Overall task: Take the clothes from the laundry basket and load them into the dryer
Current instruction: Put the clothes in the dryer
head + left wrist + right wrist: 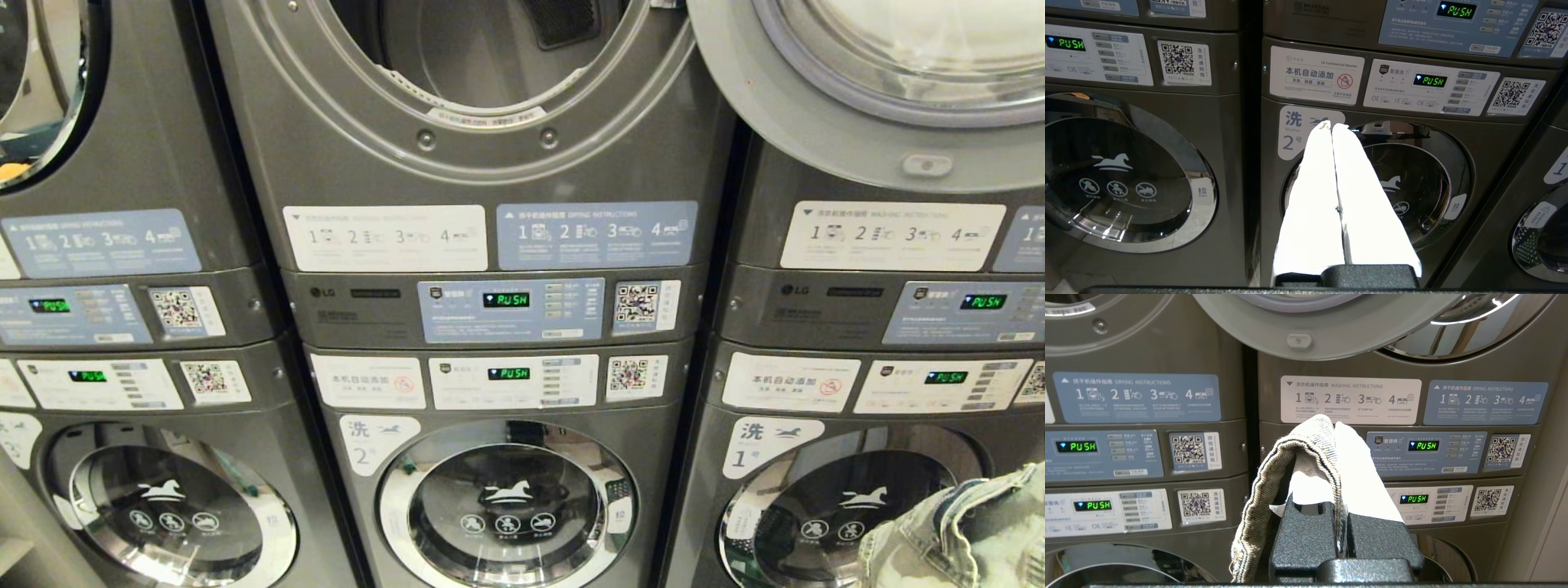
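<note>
The right gripper [1331,428] is clamped on a piece of pale denim [1274,477]; the fabric is pinched between its two white fingers [1359,465], drapes over one of them and hangs down beside the black gripper body. In the head view the same denim [955,531] shows at the lower right corner, in front of the washer door marked 1 [833,506], while the gripper itself is hidden there. The dryer [482,57] of the middle stack stands open above its control panel [510,310], its drum bare as far as it shows, and the denim is well below and to the right of that opening. The dryer door [865,98] is swung out to the right of the opening, covering the top of the neighbouring stack. The left gripper [1331,126] holds nothing; its two white fingers [1314,183] lie together, tips touching, and point at the washer door marked 2 [1392,183] below the control panel. Every display in view reads PUSH in green. The basket is in none of the views.
</note>
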Controlling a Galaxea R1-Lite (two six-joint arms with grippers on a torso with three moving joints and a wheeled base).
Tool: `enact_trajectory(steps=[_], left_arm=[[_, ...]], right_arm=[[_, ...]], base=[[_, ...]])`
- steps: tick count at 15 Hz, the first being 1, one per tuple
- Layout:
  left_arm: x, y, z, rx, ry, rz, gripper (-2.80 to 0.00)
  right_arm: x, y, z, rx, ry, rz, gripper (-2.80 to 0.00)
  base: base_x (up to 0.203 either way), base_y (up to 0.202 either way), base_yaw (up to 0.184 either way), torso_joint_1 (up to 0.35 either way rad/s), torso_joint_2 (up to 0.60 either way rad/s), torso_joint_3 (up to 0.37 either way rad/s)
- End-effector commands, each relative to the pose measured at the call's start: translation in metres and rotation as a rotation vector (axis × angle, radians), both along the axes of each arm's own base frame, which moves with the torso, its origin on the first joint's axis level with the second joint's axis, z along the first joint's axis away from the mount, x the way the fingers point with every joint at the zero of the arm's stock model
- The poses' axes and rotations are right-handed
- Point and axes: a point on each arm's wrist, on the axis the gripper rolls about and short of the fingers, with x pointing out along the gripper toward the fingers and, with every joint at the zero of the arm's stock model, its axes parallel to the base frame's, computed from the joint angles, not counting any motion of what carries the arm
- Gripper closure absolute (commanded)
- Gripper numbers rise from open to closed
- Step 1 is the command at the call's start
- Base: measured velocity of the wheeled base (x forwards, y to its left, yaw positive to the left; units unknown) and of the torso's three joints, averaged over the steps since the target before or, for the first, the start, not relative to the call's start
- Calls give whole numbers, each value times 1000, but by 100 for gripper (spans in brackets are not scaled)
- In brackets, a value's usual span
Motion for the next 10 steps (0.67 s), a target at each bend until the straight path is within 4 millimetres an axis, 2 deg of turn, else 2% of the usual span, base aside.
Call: enact_trajectory(steps=[1,10], left_arm=[[1,0,-4,-1,14,0,0],[1,0,-4,1,14,0,0]], right_arm=[[1,-1,-2,7,8,5,0],[3,-4,-15,21,36,-1,0]], base=[[0,0,0,183,-388,-203],[0,0,0,168,-343,-183]])
